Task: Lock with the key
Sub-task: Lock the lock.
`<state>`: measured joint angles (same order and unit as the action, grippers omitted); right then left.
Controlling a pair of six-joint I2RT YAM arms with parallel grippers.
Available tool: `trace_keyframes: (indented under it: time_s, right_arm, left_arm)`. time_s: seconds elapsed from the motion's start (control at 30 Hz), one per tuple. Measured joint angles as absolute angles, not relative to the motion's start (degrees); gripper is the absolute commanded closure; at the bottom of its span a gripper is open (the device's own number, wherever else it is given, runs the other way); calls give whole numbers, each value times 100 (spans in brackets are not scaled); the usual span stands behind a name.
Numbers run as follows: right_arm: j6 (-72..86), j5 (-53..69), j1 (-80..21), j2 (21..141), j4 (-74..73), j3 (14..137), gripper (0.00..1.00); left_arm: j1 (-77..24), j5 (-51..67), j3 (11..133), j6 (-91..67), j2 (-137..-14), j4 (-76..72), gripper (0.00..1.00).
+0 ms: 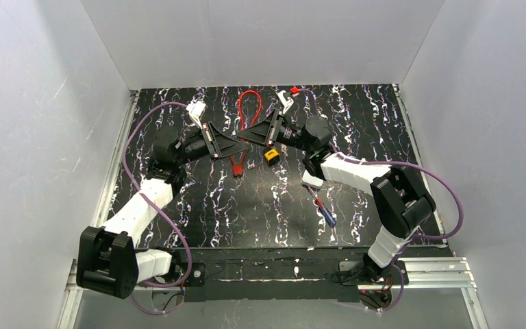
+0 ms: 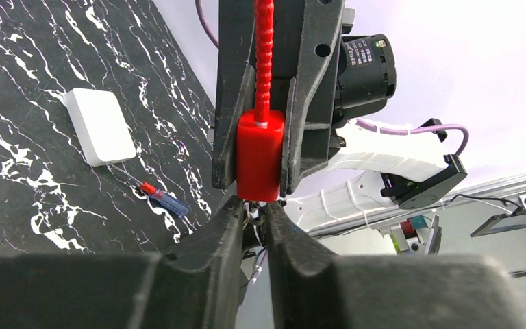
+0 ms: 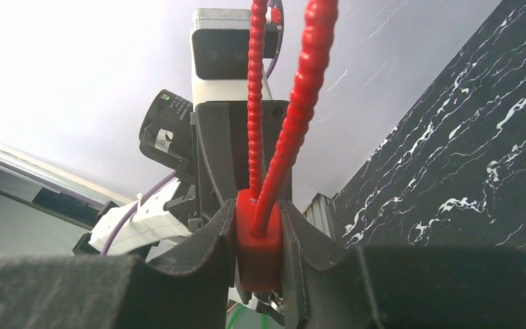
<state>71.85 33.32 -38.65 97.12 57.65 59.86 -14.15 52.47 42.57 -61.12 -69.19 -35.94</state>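
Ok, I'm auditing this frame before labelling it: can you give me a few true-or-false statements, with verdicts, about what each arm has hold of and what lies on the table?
1. The jaws of the right gripper clamp the red lock body. True.
2. The jaws of the left gripper stand wide open, far from the lock. False: they are narrowed just under the red lock body, around a small metal piece.
3. Two red cable strands rise from the red lock body. True.
4. The screwdriver lies on top of the white box. False: it lies on the table beside the box.
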Motion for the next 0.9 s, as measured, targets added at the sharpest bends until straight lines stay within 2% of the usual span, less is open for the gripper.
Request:
trace_keyframes:
  time_s: [0.1, 0.47, 0.9]
  right_arm:
    - [7183, 3304, -3865, 9714, 5758, 5981, 99]
    - [6910, 3457, -3653, 9926, 5295, 6418, 99]
    - [8329, 3962, -3634, 10366, 7671, 6674, 99]
  left_arm:
    - [-1428, 5227, 4257, -6125, -6945, -3629, 100]
    - [-1433, 5218, 4639, -6302, -7496, -3634, 100]
    - [-1627, 5258, 4383, -7913, -7507, -5800, 100]
